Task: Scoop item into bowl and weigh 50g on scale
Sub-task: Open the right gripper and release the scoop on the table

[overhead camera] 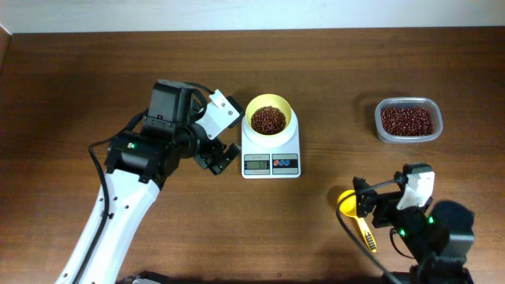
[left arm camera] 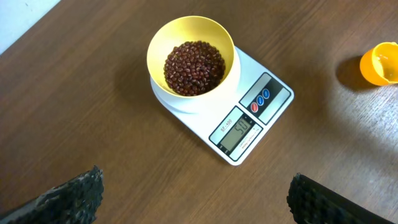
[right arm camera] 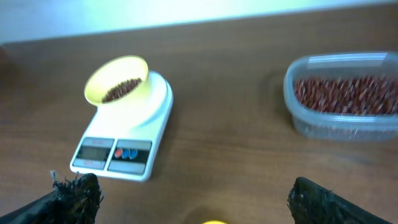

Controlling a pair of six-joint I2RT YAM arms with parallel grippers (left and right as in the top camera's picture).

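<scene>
The pale yellow bowl (overhead camera: pixel 268 118) holds dark red-brown beans (overhead camera: pixel 268 120) and stands on the white scale (overhead camera: pixel 271 162). In the left wrist view the bowl (left arm camera: pixel 163 43), its beans (left arm camera: pixel 194 67) and the scale (left arm camera: pixel 264 121) show, and the display reads 50. My left gripper (overhead camera: pixel 222 160) is open and empty just left of the scale; its fingers (left arm camera: pixel 196 199) frame bare wood. My right gripper (overhead camera: pixel 361 199) is open at the front right, above the yellow scoop (overhead camera: pixel 355 214). The right wrist view shows its open fingers (right arm camera: pixel 196 199), the bowl (right arm camera: pixel 118 78) and the scale (right arm camera: pixel 115 155).
A clear rectangular container (overhead camera: pixel 408 120) of beans stands at the back right; it also shows in the right wrist view (right arm camera: pixel 345 96). The scoop's cup shows at the right edge of the left wrist view (left arm camera: pixel 380 62).
</scene>
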